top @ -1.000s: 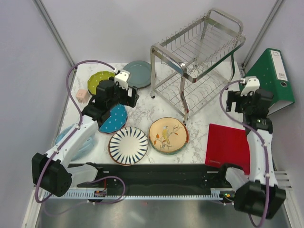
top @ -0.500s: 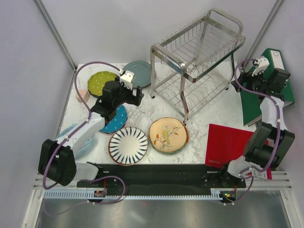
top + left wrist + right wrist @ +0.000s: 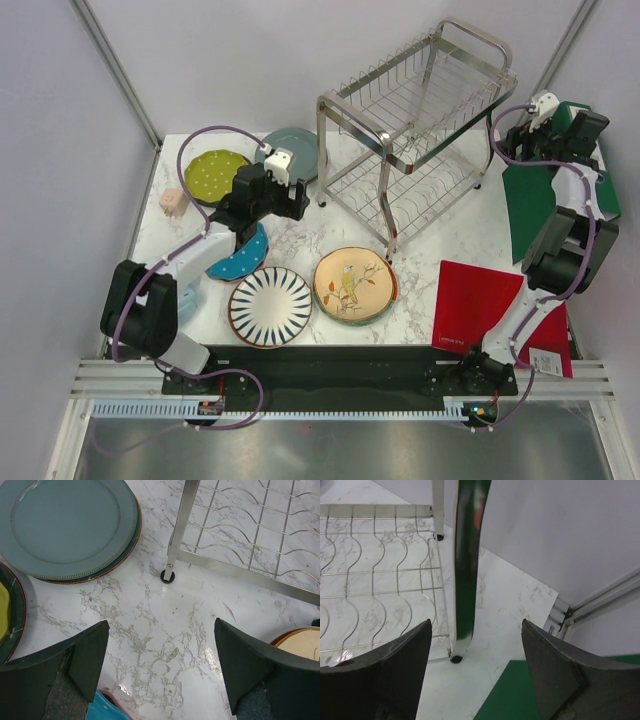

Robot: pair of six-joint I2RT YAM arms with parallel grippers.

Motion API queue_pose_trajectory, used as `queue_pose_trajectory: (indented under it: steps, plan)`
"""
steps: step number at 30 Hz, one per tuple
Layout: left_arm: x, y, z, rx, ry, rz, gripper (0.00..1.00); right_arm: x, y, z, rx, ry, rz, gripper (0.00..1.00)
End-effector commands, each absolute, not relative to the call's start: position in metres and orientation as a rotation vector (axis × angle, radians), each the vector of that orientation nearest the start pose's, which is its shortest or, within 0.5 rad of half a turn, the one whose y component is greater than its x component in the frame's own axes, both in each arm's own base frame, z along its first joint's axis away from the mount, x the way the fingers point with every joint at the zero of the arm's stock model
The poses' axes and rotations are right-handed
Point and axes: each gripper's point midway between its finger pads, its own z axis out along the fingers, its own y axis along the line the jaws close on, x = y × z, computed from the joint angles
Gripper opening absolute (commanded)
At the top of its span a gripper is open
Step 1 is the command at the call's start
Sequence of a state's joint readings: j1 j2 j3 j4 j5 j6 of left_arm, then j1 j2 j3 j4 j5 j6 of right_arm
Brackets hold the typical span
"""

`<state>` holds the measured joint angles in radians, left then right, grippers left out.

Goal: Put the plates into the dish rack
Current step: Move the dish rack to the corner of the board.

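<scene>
top external: we see the lime (image 3: 215, 172), grey-blue (image 3: 297, 150), teal (image 3: 245, 262), striped (image 3: 270, 306) and bird (image 3: 353, 283) plates flat on the table (image 3: 440, 230), all outside the rack (image 3: 420, 130). our left jaws hang open and empty over bare table near the grey-blue plate. our right jaws, open and empty too, face a rack leg (image 3: 465, 580) by the green binder (image 3: 525, 210).

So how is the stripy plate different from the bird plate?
The stripy plate is white with dark lines fanning from its middle; the bird plate is tan with a bird on a twig. The bird plate lies close by the front leg of the dish rack; the stripy plate lies farther from it. Both are round, lying flat on the table.
</scene>
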<state>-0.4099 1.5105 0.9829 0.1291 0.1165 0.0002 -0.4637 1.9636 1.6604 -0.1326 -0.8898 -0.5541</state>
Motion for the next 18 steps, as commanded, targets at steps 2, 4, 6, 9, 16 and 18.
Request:
queue_pose_trajectory:
  steps: [2,4,6,9,16,18]
  plan:
    - [0.431,-0.211,0.197,0.469,1.856,-0.391,0.92,0.575,-0.120,0.239,-0.747,1.610,0.189,0.77]
    - [0.434,-0.209,0.190,0.462,1.878,-0.375,0.92,0.585,-0.119,0.233,-0.748,1.608,0.203,0.77]
    - [0.439,-0.210,0.191,0.456,1.876,-0.368,0.92,0.590,-0.112,0.230,-0.759,1.603,0.216,0.76]
    - [0.446,-0.210,0.190,0.484,1.866,-0.339,0.92,0.595,-0.108,0.223,-0.767,1.604,0.227,0.74]
    - [0.464,-0.221,0.189,0.510,1.853,-0.348,0.91,0.591,-0.102,0.224,-0.753,1.618,0.230,0.38]
    - [0.471,-0.226,0.191,0.534,1.839,-0.347,0.89,0.584,-0.104,0.229,-0.750,1.621,0.213,0.35]
